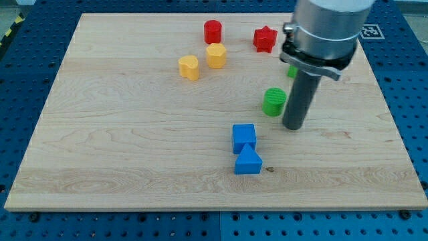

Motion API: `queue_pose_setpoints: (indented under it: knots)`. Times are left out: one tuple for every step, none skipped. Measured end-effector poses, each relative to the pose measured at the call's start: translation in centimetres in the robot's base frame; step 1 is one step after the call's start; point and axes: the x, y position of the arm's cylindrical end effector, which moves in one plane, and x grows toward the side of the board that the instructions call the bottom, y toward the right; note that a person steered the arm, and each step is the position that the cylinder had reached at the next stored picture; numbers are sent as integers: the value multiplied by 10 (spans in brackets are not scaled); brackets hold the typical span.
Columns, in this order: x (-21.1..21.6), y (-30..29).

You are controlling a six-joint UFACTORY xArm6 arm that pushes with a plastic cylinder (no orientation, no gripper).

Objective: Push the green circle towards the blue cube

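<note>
Pushing not finished: blue cube (pixel 244 137) sits low centre on the tabletop (pixel 120 147), green circle (pixel 273 102) lies up and right of it, near but apart. My tip (pixel 293 126) sits just right of the circle; no fingers here, nothing gripped.

1. A pale wooden board (pixel 134 147) with visible grain fills most of the view as the tabletop
2. Around it lies a blue metal surface (pixel 20 94) dotted with a regular grid of small holes
3. A strip of yellow and black hazard tape (pixel 12 30) crosses the view's top left corner
4. A black and white square marker (pixel 370 31) sits by the view's top right
5. Lighting is even and bright
</note>
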Motion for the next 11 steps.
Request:
queue_pose_setpoints:
  knots:
    - [0,27]
    - [-20,31]
    - [-52,31]
    - [-56,16]
    - [-56,4]
    - [-56,4]
    - [-56,-3]
    - [-56,-15]
    - [-55,-26]
    - [-54,-45]
    - [-54,-56]
